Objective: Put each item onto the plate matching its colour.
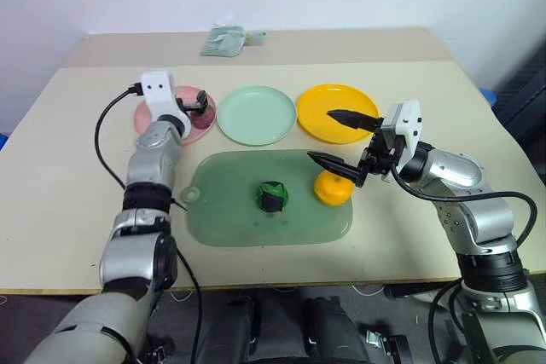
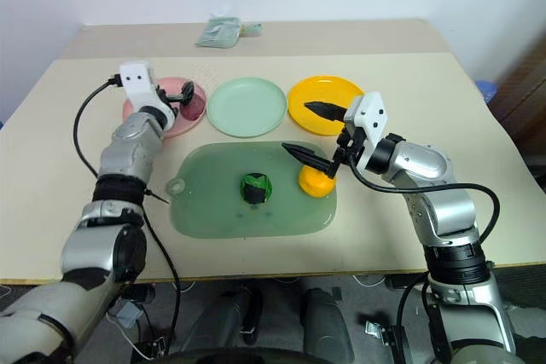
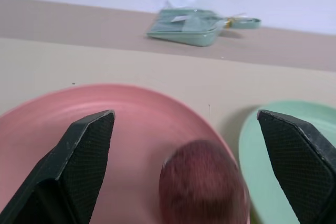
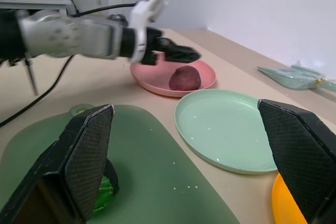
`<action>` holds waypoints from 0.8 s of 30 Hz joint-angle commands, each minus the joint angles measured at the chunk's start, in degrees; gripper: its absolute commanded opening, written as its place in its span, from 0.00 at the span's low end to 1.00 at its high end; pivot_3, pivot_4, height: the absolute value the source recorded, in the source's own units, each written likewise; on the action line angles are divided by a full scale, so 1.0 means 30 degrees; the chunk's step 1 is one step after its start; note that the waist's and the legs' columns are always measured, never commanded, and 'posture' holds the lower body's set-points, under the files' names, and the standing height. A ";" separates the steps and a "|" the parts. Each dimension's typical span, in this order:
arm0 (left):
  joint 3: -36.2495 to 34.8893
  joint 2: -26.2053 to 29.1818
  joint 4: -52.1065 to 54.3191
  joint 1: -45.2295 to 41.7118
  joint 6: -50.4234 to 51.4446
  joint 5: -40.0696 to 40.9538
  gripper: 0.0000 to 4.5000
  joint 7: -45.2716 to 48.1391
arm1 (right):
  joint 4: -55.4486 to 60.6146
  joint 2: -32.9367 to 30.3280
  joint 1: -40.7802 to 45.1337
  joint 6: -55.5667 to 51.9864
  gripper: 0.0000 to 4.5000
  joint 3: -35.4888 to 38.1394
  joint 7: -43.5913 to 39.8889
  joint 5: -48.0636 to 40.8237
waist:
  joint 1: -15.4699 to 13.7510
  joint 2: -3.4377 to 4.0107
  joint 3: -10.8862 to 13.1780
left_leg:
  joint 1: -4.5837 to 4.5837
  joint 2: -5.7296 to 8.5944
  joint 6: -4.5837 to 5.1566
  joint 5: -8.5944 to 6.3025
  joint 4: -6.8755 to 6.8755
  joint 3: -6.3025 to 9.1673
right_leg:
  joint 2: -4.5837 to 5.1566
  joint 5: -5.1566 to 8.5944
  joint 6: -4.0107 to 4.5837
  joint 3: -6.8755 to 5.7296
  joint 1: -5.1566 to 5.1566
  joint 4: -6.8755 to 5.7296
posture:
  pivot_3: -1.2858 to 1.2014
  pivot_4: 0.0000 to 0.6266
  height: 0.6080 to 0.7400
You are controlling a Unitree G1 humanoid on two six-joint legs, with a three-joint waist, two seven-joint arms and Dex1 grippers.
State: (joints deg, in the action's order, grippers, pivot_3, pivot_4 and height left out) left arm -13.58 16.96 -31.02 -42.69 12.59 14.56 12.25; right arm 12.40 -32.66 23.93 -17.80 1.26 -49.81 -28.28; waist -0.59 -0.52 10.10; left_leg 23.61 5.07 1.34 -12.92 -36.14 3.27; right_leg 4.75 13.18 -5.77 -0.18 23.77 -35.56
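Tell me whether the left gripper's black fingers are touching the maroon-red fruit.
Apart. In the left wrist view the fingers stand wide, with pink plate showing between them and the maroon-red fruit.

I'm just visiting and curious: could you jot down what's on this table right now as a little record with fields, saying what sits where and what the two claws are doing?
Pink plate: holds the maroon-red fruit
Mint green plate: nothing on it
Yellow-orange plate: nothing on it
Green board: carries the dark green ball and the tangerine
Left gripper: open, over the pink plate just above the fruit
Right gripper: open, above the tangerine, holding nothing
Far table edge: a pale green packet
Sorted so far: the fruit
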 commanded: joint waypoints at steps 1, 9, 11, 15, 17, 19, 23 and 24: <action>0.0415 0.0682 0.7234 0.3145 0.2155 0.3587 0.99 0.4594 | 0.1307 0.0176 -0.0170 -0.0051 1.00 0.0363 0.0275 -0.0360 | 0.0014 0.0001 0.0000 | 0.0001 -0.0002 -0.0002 -0.0001 0.0007 -0.0001 | 0.0006 0.0000 0.0004 0.0005 0.0001 0.0003 | 0.52 0.24 1.00; 0.2107 0.4963 1.3371 0.8408 0.4170 0.7031 0.99 1.3898 | 0.1721 0.0467 -0.0624 -0.0418 1.00 0.0240 0.0402 -0.0578 | -0.0056 0.0051 -0.0021 | -0.0009 -0.0018 -0.0055 -0.0022 0.0003 0.0002 | 0.0011 0.0023 0.0120 0.0008 -0.0007 0.0013 | 0.52 0.24 1.00; 0.2822 0.5752 1.3429 0.8359 0.3961 0.6792 0.99 1.5402 | 0.1974 0.0320 -0.1007 -0.0528 1.00 0.0495 0.0439 -0.0679 | -0.0104 0.0049 -0.0021 | -0.0009 -0.0019 -0.0053 -0.0021 0.0000 0.0007 | 0.0011 0.0030 0.0132 0.0004 -0.0016 0.0028 | 0.52 0.24 1.00; 0.4334 0.6060 1.2108 0.6949 0.3200 0.5829 0.99 1.7160 | 0.4068 -0.0924 -0.3536 -0.1378 1.00 0.1993 0.0451 -0.1498 | -0.0273 0.0051 -0.0019 | -0.0001 -0.0013 -0.0034 -0.0030 0.0003 0.0010 | 0.0017 0.0035 0.0140 0.0001 -0.0035 0.0088 | 0.52 0.24 1.00; 0.5028 0.5850 1.1090 0.6126 0.2683 0.5179 0.99 1.7689 | 0.5532 -0.1689 -0.5448 -0.2018 1.00 0.3043 0.0487 -0.2078 | -0.0500 0.0051 -0.0019 | 0.0004 -0.0010 -0.0005 -0.0028 0.0004 0.0009 | 0.0020 0.0034 0.0138 0.0001 -0.0037 0.0108 | 0.52 0.24 1.00; 0.5547 0.5565 1.0274 0.5522 0.2196 0.4763 0.99 1.8211 | 0.6754 -0.2246 -0.7278 -0.2502 1.00 0.4118 0.0648 -0.2588 | -0.0514 0.0056 -0.0017 | 0.0007 -0.0014 0.0004 -0.0029 0.0011 0.0005 | 0.0017 0.0034 0.0135 0.0001 -0.0035 0.0117 | 0.52 0.24 1.00; 0.6520 0.5115 0.8723 0.4705 0.0889 0.3709 0.99 1.9441 | 0.8985 -0.2629 -1.1193 -0.3233 1.00 0.6788 0.1193 -0.3370 | -0.0482 0.0055 -0.0018 | 0.0008 -0.0026 0.0012 -0.0024 0.0012 0.0002 | 0.0014 0.0036 0.0133 0.0001 -0.0034 0.0115 | 0.52 0.24 1.00; 0.6754 0.5062 0.8299 0.4566 0.0448 0.3406 0.99 1.9782 | 0.9470 -0.2531 -1.2048 -0.3325 1.00 0.7397 0.1389 -0.3464 | -0.0478 0.0056 -0.0017 | 0.0007 -0.0030 0.0010 -0.0025 0.0005 -0.0002 | 0.0012 0.0036 0.0133 0.0003 -0.0033 0.0118 | 0.52 0.24 1.00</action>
State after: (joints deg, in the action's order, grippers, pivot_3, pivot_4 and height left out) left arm 6.14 32.02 -5.23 -27.99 16.83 26.24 69.68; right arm 36.50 -39.88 -10.37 -27.49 19.41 -46.62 -36.94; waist -2.02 -0.35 10.05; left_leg 23.64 4.98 1.38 -12.99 -36.13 3.26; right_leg 4.78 13.29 -5.37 -0.17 23.67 -35.21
